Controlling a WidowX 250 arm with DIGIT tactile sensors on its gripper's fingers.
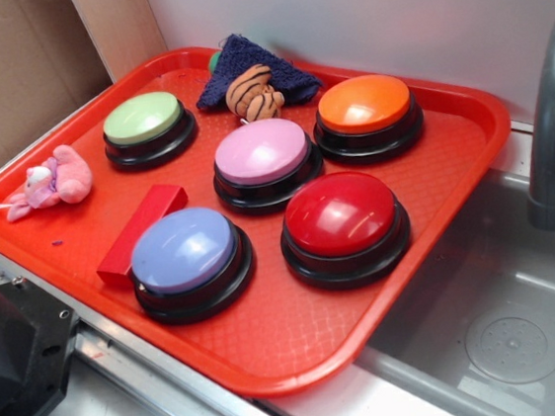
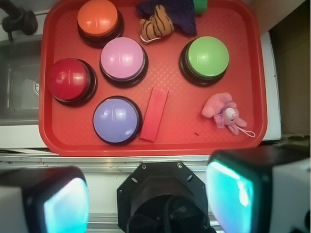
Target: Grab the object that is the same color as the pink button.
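Note:
The object, a small pink plush animal (image 1: 56, 180) (image 2: 221, 110) with a white string loop, lies at the left edge of the red tray (image 1: 274, 365) (image 2: 155, 148), next to the green button (image 1: 145, 120). The pink button (image 1: 261, 152) (image 2: 123, 58) sits in the middle of the tray. In the wrist view my gripper (image 2: 148, 199) is open, its wide-apart pads (image 2: 65, 208) empty. It hangs high above the black arm base (image 2: 163, 194), outside the tray's near edge and apart from the plush. The exterior view does not show the gripper.
Also on the tray: orange (image 1: 364, 103), red (image 1: 342, 214) and blue-lavender (image 1: 184, 250) buttons, a red block (image 1: 141, 232), a striped plush (image 1: 254, 93) on a dark blue cloth (image 1: 279, 77). A sink (image 1: 509, 333) with a grey faucet (image 1: 552, 129) lies to the right.

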